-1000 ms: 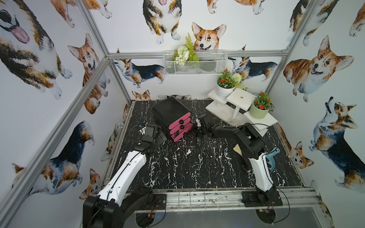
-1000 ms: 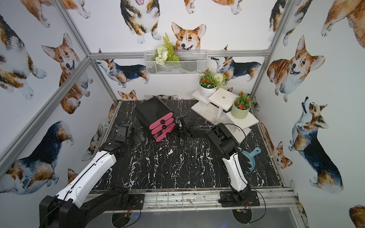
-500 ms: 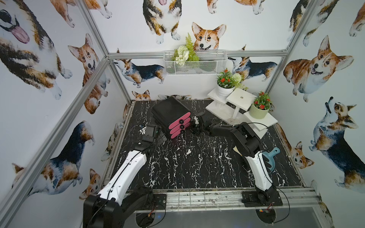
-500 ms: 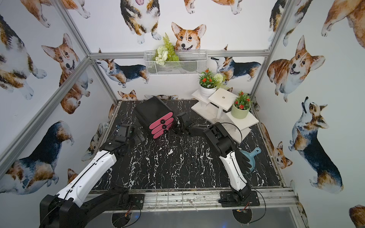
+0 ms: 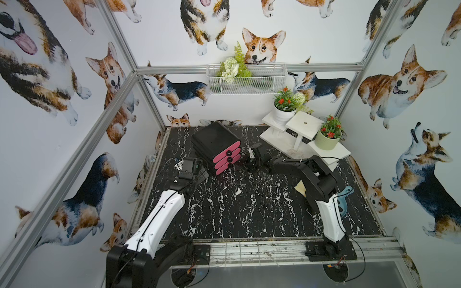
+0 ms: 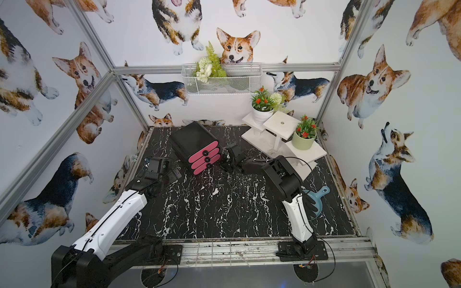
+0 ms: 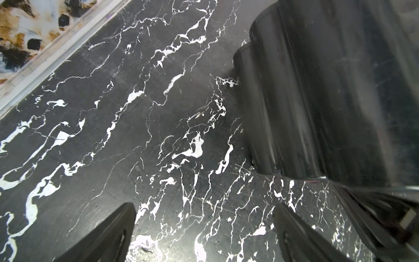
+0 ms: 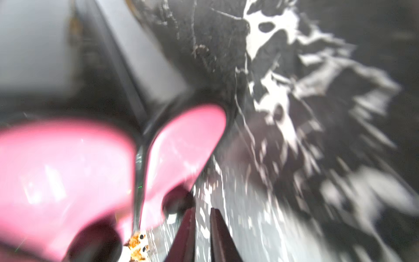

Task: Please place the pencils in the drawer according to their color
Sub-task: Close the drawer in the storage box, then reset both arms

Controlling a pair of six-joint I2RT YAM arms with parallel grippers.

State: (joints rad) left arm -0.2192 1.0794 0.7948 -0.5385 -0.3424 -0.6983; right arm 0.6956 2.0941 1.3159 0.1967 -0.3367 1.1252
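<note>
Left gripper point(image 7: 204, 226): jaws spread wide and empty, hanging over the marble table point(image 5: 237, 212) just beside the left wall of the drawer cabinet point(image 5: 215, 139). No contact that I can make out.

Drawer cabinet: far centre of the table, turned at an angle. A second ago the lowest pink front stuck out toward the near side; now all three fronts sit flush, knobs lined up.

Right gripper point(image 8: 202, 212): just off the right end of the pink fronts. It was pinched shut a second ago; in the right wrist view the jaws are now a crack apart, with nothing between them.

Pencils: none visible on the table or in either gripper, so probably inside the shut drawers, though the colour sorting can't be checked.

My read: the last drawer was just pushed home and the task is about finished.

Far right: white stand point(image 5: 303, 124) and blue scoop point(image 5: 345, 197), not involved.
</note>
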